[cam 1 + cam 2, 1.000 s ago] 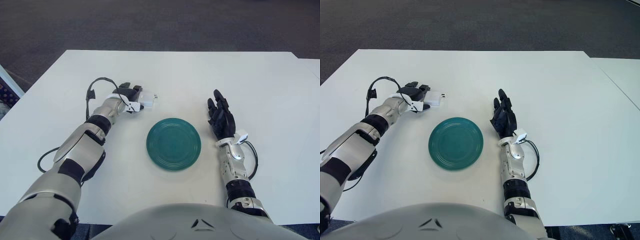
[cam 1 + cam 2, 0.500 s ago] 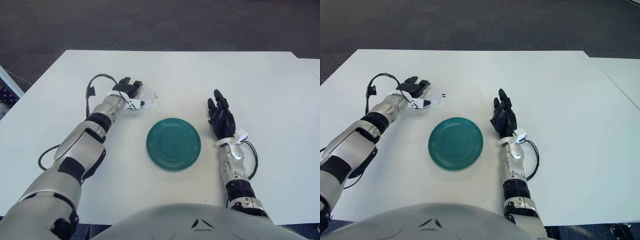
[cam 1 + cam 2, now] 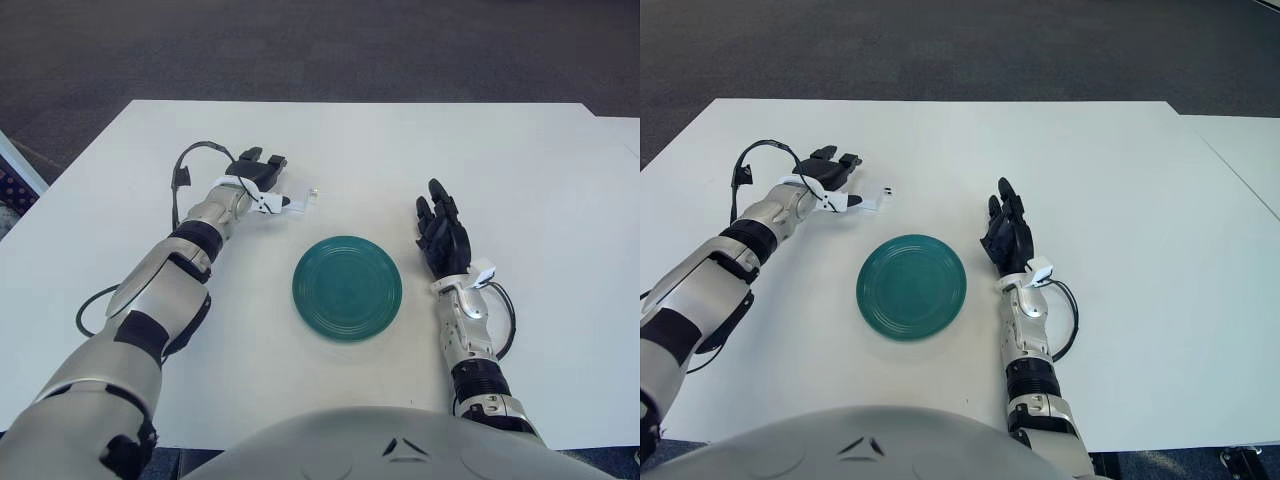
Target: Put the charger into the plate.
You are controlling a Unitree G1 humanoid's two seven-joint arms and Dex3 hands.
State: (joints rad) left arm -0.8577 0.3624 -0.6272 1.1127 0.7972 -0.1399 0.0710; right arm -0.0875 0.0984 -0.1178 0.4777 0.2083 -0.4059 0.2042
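Two hands showed over a white table (image 3: 520, 160). Toward the left edge, the left hand (image 3: 256, 176) had its fingers spread wide and gripped nothing. Just right of it the small white charger (image 3: 298, 200) lay on the table, clear of the green plate (image 3: 347, 287) nearer the front edge. Right of the plate, the right hand (image 3: 441, 236) showed with fingers extended, empty.

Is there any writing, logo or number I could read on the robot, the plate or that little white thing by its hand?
None can be read.
Plate: plain green, no text.
Charger: white, no print visible; too small to tell.
Left hand and right hand: no legible markings.
Table: bare white, no signs.
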